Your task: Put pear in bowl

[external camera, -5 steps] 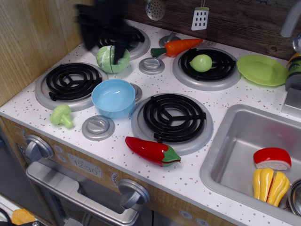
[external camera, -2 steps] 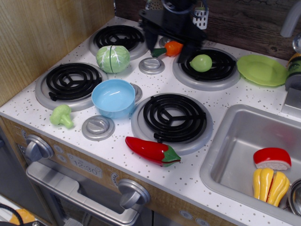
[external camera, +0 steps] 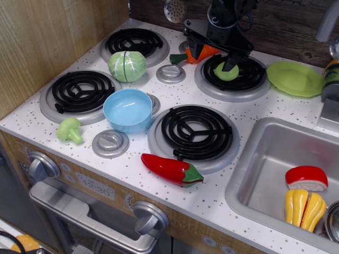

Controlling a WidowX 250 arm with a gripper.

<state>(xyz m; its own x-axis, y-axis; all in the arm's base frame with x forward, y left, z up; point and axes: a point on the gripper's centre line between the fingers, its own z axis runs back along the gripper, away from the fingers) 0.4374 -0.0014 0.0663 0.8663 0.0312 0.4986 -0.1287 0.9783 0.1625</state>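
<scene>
Pear [external camera: 224,73] sitting on the back right burner [external camera: 233,77], partly covered by the black gripper [external camera: 218,55] right above it. Jaws spread, one finger [external camera: 231,64] down at the pear, the other out by the carrot [external camera: 197,53] (can't tell if anything's actually gripped). Bowl [external camera: 128,110] well apart, light blue, between the front burners. Cabbage [external camera: 127,65] behind it, broccoli [external camera: 69,130] to its left. Red pepper [external camera: 171,169] near the front edge. Lime plate [external camera: 294,78] right of the pear's burner.
</scene>
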